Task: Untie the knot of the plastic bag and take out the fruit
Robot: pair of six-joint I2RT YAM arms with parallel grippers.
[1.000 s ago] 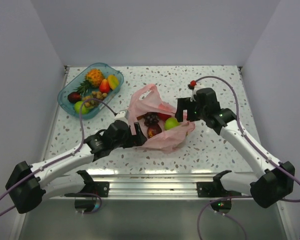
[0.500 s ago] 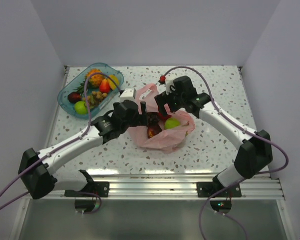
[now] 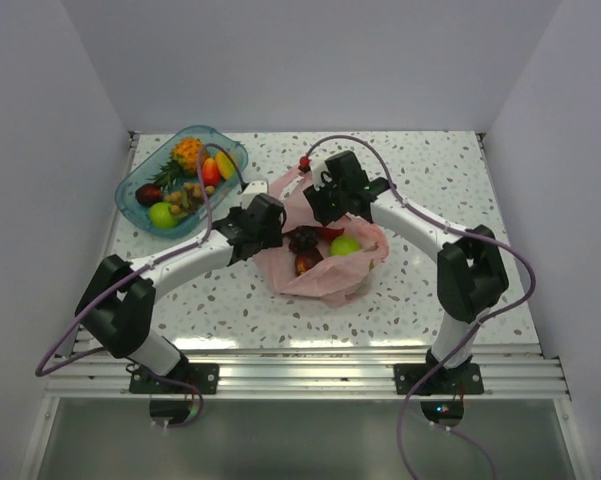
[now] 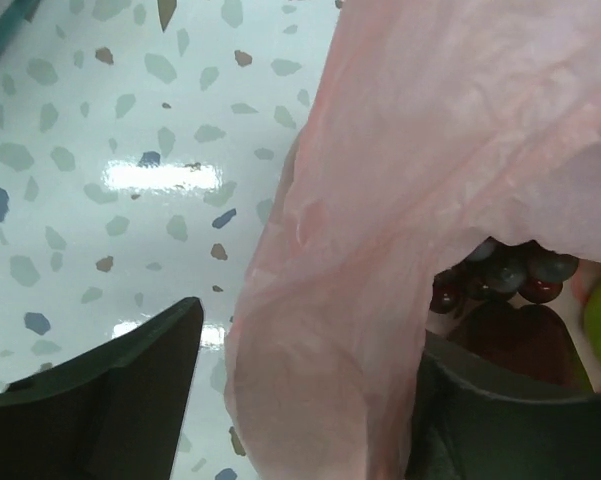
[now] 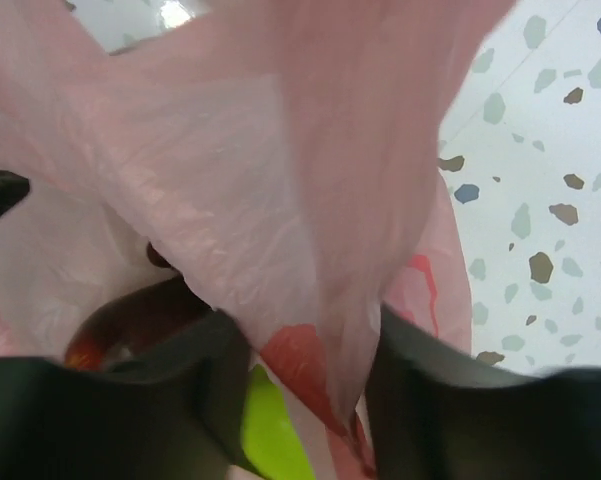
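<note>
The pale-pink plastic bag (image 3: 330, 272) lies mid-table with its mouth open; the knot is out of view. Inside it lies fruit: a lime-green apple (image 3: 345, 245), dark grapes (image 3: 302, 238) and a dark red piece (image 3: 306, 264). My left gripper (image 3: 271, 228) straddles the bag's left rim. In the left wrist view a pink fold (image 4: 330, 380) stands between its open jaws, apart from the left finger (image 4: 110, 400). My right gripper (image 3: 321, 212) sits over the back rim. Its jaws stand apart around a hanging fold (image 5: 320, 300), with the apple (image 5: 270, 430) below.
A clear blue tray (image 3: 130, 192) at the back left holds a small pineapple (image 3: 188, 153) and several other fruit pieces. Both arms arch in over the speckled table (image 3: 430, 170). The walls close in on three sides.
Both arms have swung inward and further back to the bag's rim. Both pairs of jaws have narrowed around folds of the pink plastic. The bag and fruit have barely shifted.
</note>
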